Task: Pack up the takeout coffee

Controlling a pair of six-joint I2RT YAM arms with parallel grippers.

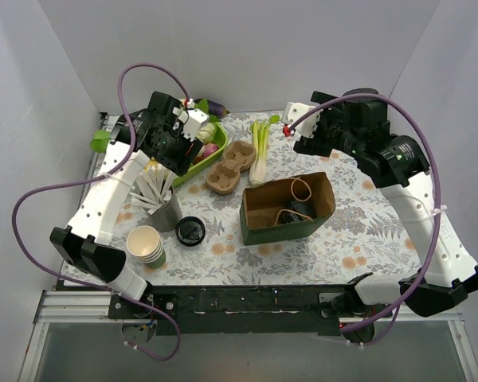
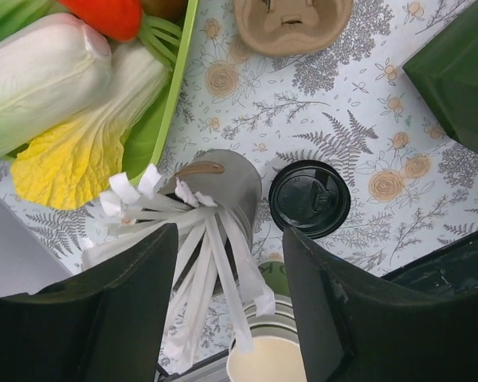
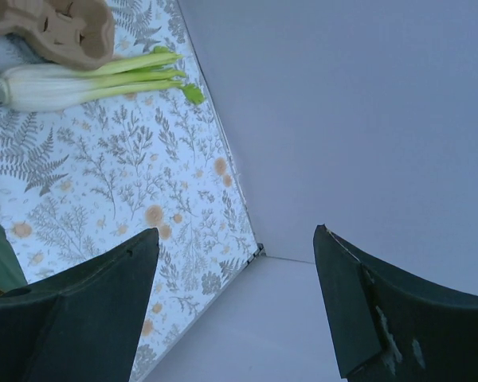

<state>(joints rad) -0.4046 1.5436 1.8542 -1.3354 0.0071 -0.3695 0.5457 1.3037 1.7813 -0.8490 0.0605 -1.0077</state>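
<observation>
No single dark green cup shows clearly. A dark round thing (image 1: 300,211) lies inside the open dark green box (image 1: 251,221) beside the box's cord handles; I cannot tell what it is. A round black lid (image 1: 190,231) lies on the tablecloth left of the box and also shows in the left wrist view (image 2: 309,197). My left gripper (image 1: 183,137) is open and empty, raised at the back left near the green tray; its jaws (image 2: 231,235) frame the grey cup. My right gripper (image 1: 291,121) is open and empty, raised at the back (image 3: 235,232), facing the wall corner.
A grey cup of white sticks (image 1: 166,205) and a stack of nested green cups (image 1: 146,244) stand front left. A green tray (image 1: 220,153) holds toy vegetables. A cardboard cup carrier (image 1: 229,167) and a leek (image 1: 259,151) lie behind the box. White walls enclose the table.
</observation>
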